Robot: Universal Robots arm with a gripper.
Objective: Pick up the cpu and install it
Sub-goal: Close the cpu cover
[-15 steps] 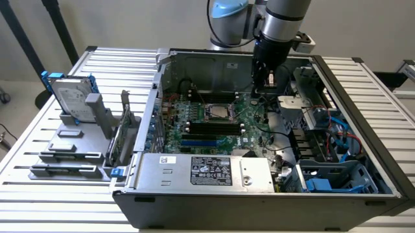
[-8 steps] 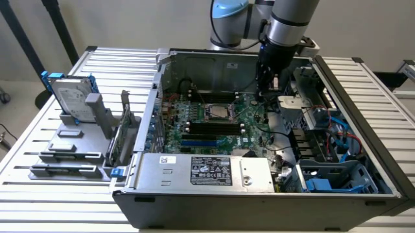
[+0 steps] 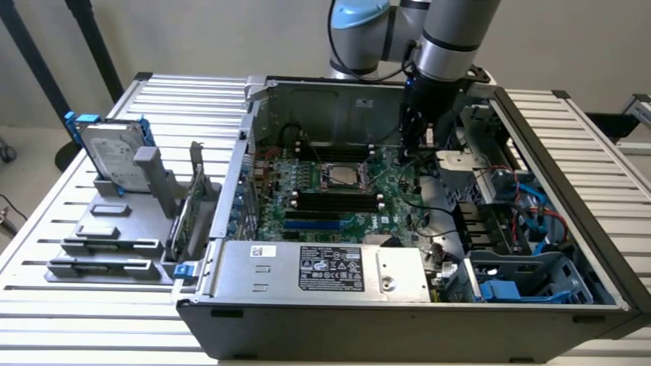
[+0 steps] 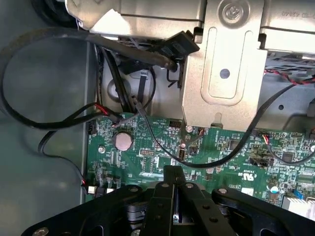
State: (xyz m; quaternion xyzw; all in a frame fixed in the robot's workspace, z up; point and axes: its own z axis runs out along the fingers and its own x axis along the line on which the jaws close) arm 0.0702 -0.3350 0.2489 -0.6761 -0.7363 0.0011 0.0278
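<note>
We see the arm reaching down into the open case, which stands on the slatted table. In the exterior view the gripper hangs inside the case at about two o'clock from the socket, near the back wall and over the far part of the board.

From the wrist we see its two black fingers pressed together with nothing between them, above the green board and close to its edge. A round silver coin cell sits on the board near there. Thin black cables loop over the bare case floor beside the board, and a grey metal bracket overlaps the board's edge beyond the fingertips.

The cpu is well apart from the gripper. We take it to be the silver square piece lying in the socket, inside the case at eight o'clock from it in the exterior view, though we cannot tell this for certain. The hard drive stands upright in the grey holder outside the case, at nine o'clock from the cpu.

The socket is a dark square frame at the middle of the board, and a silver square piece lies in it. A silver box with a black label sits in the case's near side, at six o'clock from the socket.
</note>
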